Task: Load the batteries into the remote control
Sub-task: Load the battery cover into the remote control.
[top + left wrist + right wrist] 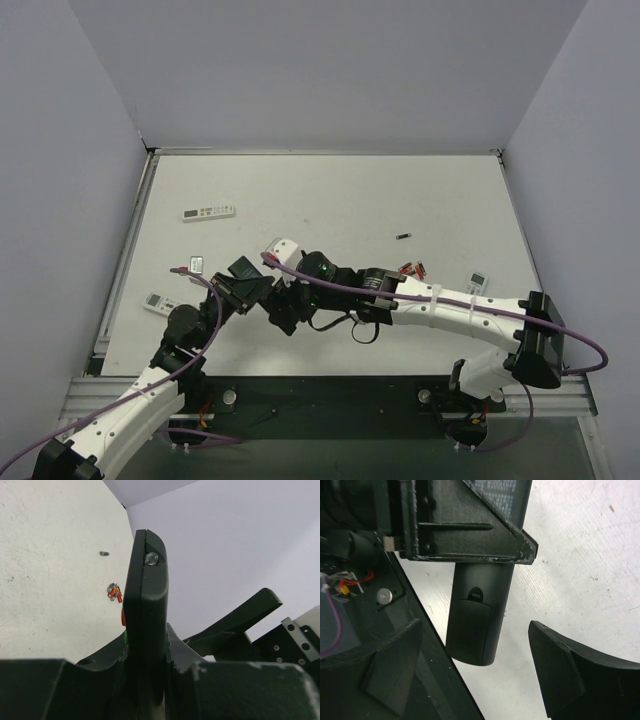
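- The left arm [130,415] rises from its base at the bottom left and leans in toward the middle of the table
- The left gripper [145,672] has its jaws clamped on the black remote control [145,605], which sticks out past the fingertips
- The right arm [450,310] stretches low and leftward from its base, its wrist close to the left one
- The right gripper [475,626] has its fingers [555,670] spread wide, touching nothing

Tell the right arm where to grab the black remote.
Grip the battery-cover end of the remote control, across its two long edges, coming at the back face with the battery cover. The left gripper clamps the middle, so this stretch is bare; the edges are parallel, and the open right gripper frames them.
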